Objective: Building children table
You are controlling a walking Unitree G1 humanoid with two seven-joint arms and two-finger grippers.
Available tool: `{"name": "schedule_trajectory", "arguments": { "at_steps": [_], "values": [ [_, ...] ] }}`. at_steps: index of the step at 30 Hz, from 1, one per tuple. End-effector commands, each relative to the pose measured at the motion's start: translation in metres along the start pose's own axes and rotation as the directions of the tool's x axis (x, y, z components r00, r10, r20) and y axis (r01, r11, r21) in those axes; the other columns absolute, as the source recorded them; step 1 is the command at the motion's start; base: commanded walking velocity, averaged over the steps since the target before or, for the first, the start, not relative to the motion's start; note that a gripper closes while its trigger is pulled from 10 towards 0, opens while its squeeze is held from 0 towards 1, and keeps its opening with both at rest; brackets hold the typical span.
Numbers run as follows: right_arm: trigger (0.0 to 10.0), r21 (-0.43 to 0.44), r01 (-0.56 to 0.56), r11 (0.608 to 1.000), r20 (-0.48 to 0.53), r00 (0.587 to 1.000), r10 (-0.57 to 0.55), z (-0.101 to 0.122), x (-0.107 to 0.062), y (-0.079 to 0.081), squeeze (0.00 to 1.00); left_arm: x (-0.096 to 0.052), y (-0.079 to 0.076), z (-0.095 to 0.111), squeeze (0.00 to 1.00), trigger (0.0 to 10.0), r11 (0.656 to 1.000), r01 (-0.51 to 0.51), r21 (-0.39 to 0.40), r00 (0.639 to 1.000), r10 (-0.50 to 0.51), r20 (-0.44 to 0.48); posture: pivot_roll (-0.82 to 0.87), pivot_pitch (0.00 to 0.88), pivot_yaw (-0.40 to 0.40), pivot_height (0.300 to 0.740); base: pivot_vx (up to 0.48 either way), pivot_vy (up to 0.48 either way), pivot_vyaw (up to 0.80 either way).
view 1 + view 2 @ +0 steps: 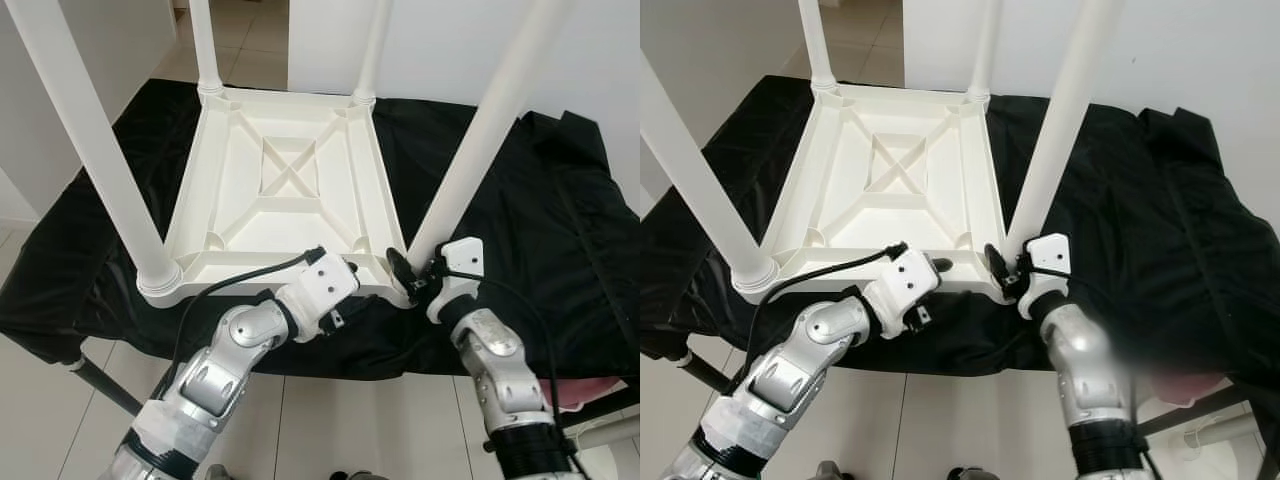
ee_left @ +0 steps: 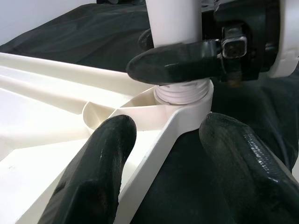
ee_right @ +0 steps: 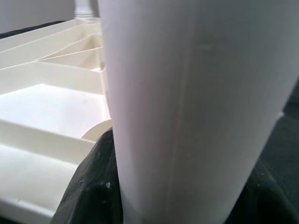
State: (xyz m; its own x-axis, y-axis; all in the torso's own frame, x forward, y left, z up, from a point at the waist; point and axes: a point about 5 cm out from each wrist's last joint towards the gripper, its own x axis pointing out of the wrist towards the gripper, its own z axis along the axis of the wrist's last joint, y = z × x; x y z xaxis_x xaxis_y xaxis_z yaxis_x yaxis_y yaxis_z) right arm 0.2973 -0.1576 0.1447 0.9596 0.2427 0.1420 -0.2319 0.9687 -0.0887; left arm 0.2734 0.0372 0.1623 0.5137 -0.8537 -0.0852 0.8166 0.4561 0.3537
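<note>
Right gripper (image 1: 408,272) jaws clenched round base of white round plastic table leg (image 1: 480,135), at near-right corner socket. Left gripper (image 2: 163,172) jaws parted astride rim of upturned white moulded plastic tabletop (image 1: 285,190) on black cloth (image 1: 540,210). Plastic likely light, stiff, slick; leg best gripped low, near socket.

one tabletop (image 1: 290,190), four legs (image 1: 95,140) (upright)

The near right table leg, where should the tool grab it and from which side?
Grip the near right table leg low on its round shaft, just above the threaded collar, coming from the robot's side. The shaft is smooth and narrow enough for the fingers; the right tool sits there already.
</note>
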Motion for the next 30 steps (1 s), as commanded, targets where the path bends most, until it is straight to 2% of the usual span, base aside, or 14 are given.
{"name": "schedule_trajectory", "arguments": {
  "at_steps": [1, 3, 5, 6, 8, 10, 12, 13, 19, 20, 24, 30],
  "values": [
    [10.0, -0.024, 0.101, 0.995, -0.043, 0.994, -0.102, -0.008, -0.007, -0.002, 0.00, 0.002, 0.000, -0.001, 0.00, 10.0, 1.000, -0.005, -0.002, 1.000, 0.005, 0.005, -0.05, 0.086, -0.049, 0.740, 0.000, 0.000, 0.00],
    [10.0, -0.024, 0.101, 0.995, -0.043, 0.994, -0.102, -0.008, -0.007, -0.002, 0.00, 0.002, 0.000, -0.001, 0.00, 10.0, 1.000, -0.005, -0.002, 1.000, 0.005, 0.005, -0.05, 0.086, -0.049, 0.740, 0.000, 0.000, 0.00],
    [10.0, 0.015, 0.214, 0.977, -0.049, 0.976, -0.213, -0.013, -0.014, 0.009, 0.00, 0.001, 0.002, -0.002, 0.00, 10.0, 1.000, -0.012, -0.003, 1.000, 0.012, -0.001, -0.05, 0.087, -0.047, 0.740, 0.000, 0.000, 0.00],
    [10.0, 0.015, 0.214, 0.977, -0.049, 0.976, -0.213, -0.013, -0.014, 0.009, 0.00, 0.001, 0.002, -0.002, 0.00, 10.0, 1.000, -0.012, -0.003, 1.000, 0.012, -0.001, -0.05, 0.087, -0.047, 0.740, 0.000, 0.000, 0.00],
    [10.0, 0.069, 0.308, 0.949, -0.052, 0.951, -0.305, -0.013, -0.017, 0.024, 0.00, 0.001, 0.005, -0.002, 0.00, 10.0, 1.000, -0.021, 0.000, 1.000, 0.021, -0.002, -0.05, 0.085, -0.050, 0.740, 0.000, 0.000, 0.00],
    [10.0, 0.096, 0.338, 0.936, -0.041, 0.941, -0.336, -0.010, -0.018, 0.030, 0.00, 0.001, 0.006, -0.002, 0.00, 10.0, 1.000, -0.025, 0.001, 1.000, 0.025, -0.002, -0.04, 0.084, -0.048, 0.740, 0.000, 0.000, 0.00],
    [10.0, 0.121, 0.361, 0.925, -0.029, 0.933, -0.360, -0.007, -0.019, 0.034, 0.00, 0.000, 0.007, -0.002, 0.00, 10.0, 1.000, -0.029, 0.001, 1.000, 0.029, -0.002, -0.04, 0.084, -0.048, 0.740, 0.000, 0.000, 0.00],
    [10.0, 0.121, 0.339, 0.933, -0.006, 0.940, -0.341, -0.004, -0.018, 0.038, 0.00, 0.000, 0.008, -0.002, 0.00, 10.0, 1.000, -0.031, 0.001, 1.000, 0.031, -0.002, -0.04, 0.082, -0.049, 0.740, 0.000, 0.000, 0.00],
    [10.0, 0.112, 0.314, 0.943, -0.006, 0.949, -0.316, -0.004, -0.018, 0.035, 0.00, 0.001, 0.008, 0.000, 0.00, 10.0, 1.000, -0.021, 0.021, 1.000, 0.021, 0.002, -0.02, 0.081, -0.061, 0.740, 0.000, 0.000, 0.00],
    [10.0, 0.125, 0.316, 0.940, -0.009, 0.948, -0.318, -0.004, -0.018, 0.033, 1.00, 0.001, 0.009, 0.001, 0.00, 10.0, 0.999, -0.022, 0.026, 1.000, 0.022, 0.000, -0.01, 0.080, -0.063, 0.740, 0.000, 0.000, 0.00],
    [10.0, 0.135, 0.302, 0.944, -0.004, 0.953, -0.304, -0.004, -0.018, 0.030, 1.00, 0.000, 0.011, 0.001, 0.00, 10.0, 0.999, -0.032, 0.032, 0.999, 0.032, -0.005, 0.02, 0.083, -0.081, 0.740, 0.000, 0.000, 0.00],
    [10.0, 0.111, 0.220, 0.969, 0.031, 0.974, -0.225, 0.000, -0.020, 0.023, 1.00, -0.005, 0.012, 0.000, 0.00, 10.0, 0.997, -0.066, 0.037, 0.998, 0.067, -0.017, 0.04, 0.097, -0.092, 0.740, 0.000, 0.000, 0.00]
  ]
}}
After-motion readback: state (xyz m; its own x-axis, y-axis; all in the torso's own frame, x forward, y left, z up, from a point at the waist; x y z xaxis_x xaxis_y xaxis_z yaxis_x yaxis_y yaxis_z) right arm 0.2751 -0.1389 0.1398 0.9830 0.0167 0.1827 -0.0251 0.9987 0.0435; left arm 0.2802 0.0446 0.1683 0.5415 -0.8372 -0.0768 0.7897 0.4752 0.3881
